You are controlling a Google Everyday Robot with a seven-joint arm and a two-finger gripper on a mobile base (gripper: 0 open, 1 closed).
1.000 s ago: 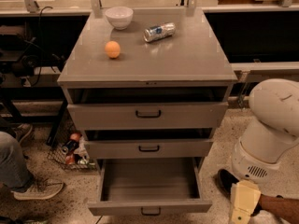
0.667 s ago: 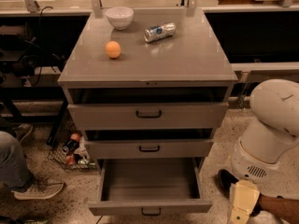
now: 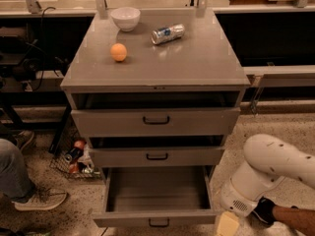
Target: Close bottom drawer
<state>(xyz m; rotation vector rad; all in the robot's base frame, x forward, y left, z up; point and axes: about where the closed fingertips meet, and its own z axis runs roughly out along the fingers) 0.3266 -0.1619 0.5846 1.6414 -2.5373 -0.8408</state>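
Observation:
The grey metal cabinet [image 3: 156, 77] has three drawers. The bottom drawer [image 3: 123, 220] is pulled far out, its inside empty, with a small black handle [image 3: 158, 223] on its short front panel. The middle drawer [image 3: 156, 157] and the top drawer [image 3: 156, 122] stand slightly ajar. My white arm [image 3: 270, 168] comes in from the lower right. My gripper [image 3: 227, 226], a beige piece at the bottom edge, sits just right of the bottom drawer's front corner, cut off by the frame.
On the cabinet top lie a white bowl [image 3: 125, 17], an orange ball [image 3: 118, 52] and a can on its side [image 3: 168, 34]. A wire basket of cans [image 3: 74, 159] stands on the floor at the left. A person's leg and shoe [image 3: 39, 199] are at the lower left, another's limb [image 3: 293, 219] at the lower right.
My arm has dropped lower and moved left, bringing the gripper close to the right front corner of the bottom drawer. The drawers have not moved.

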